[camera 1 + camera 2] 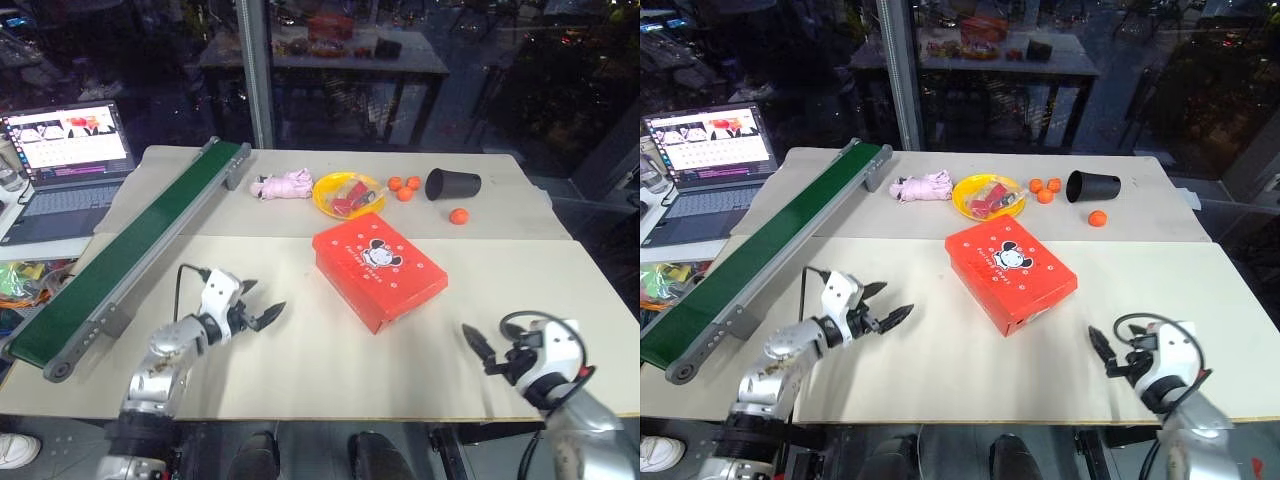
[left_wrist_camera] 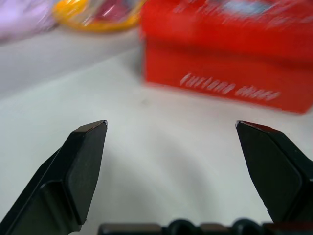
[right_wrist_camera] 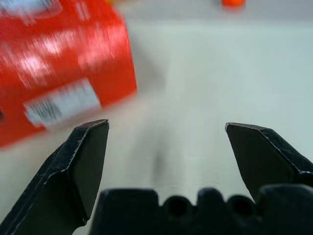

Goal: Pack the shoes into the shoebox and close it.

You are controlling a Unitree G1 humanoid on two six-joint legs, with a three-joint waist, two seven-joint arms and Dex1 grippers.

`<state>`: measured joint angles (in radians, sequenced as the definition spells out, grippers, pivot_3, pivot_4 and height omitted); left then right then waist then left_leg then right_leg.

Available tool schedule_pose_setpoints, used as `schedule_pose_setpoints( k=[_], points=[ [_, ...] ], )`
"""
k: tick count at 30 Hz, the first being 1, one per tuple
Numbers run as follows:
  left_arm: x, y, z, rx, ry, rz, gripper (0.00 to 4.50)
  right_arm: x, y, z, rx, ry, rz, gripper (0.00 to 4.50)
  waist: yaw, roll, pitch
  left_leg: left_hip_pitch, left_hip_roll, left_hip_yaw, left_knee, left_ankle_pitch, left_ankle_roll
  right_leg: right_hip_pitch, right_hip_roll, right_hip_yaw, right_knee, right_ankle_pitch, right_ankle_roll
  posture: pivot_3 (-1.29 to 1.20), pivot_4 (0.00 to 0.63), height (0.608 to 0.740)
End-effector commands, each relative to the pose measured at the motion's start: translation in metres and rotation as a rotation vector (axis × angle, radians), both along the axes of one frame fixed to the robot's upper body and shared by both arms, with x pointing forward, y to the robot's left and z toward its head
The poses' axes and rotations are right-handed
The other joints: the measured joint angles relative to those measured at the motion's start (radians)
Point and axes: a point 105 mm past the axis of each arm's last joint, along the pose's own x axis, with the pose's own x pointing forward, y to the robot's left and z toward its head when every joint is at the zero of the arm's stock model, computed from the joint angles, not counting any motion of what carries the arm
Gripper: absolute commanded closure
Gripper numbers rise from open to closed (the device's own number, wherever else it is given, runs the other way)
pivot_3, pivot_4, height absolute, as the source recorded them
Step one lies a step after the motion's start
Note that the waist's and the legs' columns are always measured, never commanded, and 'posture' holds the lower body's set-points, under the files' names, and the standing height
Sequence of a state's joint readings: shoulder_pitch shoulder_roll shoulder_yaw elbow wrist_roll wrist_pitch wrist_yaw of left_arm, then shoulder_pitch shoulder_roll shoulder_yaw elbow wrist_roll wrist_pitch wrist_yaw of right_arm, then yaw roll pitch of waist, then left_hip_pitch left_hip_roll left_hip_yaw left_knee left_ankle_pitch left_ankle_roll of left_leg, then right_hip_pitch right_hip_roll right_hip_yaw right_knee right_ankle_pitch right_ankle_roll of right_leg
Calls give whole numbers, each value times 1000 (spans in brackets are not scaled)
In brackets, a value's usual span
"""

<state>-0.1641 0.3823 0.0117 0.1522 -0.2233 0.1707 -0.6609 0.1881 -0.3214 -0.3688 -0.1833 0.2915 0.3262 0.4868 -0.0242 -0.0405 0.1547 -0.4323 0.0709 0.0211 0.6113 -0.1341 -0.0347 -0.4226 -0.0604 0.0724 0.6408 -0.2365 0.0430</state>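
Bare tabletop (image 1: 300, 370) lies between the left gripper (image 1: 262, 303) and right gripper (image 1: 478, 349), both spread wide and empty; the closed shoebox (image 1: 378, 269) sits ahead of both, nearer-right of the left one, ahead-left of the right one, the one obstacle on the near board. Outboard of the left gripper the green conveyor (image 1: 130, 255) walls off that side; beyond the shoebox the pink bundle (image 1: 283, 185), yellow bowl (image 1: 347, 194), oranges (image 1: 405, 187) and black cup (image 1: 452, 184) crowd the far board; right of the shoebox open surface runs to the table edge.
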Motion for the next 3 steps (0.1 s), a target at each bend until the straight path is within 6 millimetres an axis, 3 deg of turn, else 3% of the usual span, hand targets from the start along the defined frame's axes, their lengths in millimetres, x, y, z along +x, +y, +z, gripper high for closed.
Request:
schedule_pose_setpoints(
  k=[1, 3],
  points=[
    [-1, 1, 5, -6, -78, 56, 0, 7, 9, 7, -31, -76, 1, 31, 2, 0, 0, 0, 0, 0, 0, 0, 0, 0, 0, 0, 0, 0, 0, 0, 150, 740],
    [-1, 2, 4, -7, -87, 84, 0, 9, 12, 5, -31, -80, -1, 31, 4, 0, 0, 0, 0, 0, 0, 0, -1, 0, 0, 0, -1, 0, 0, 0, 150, 740]
  ],
)
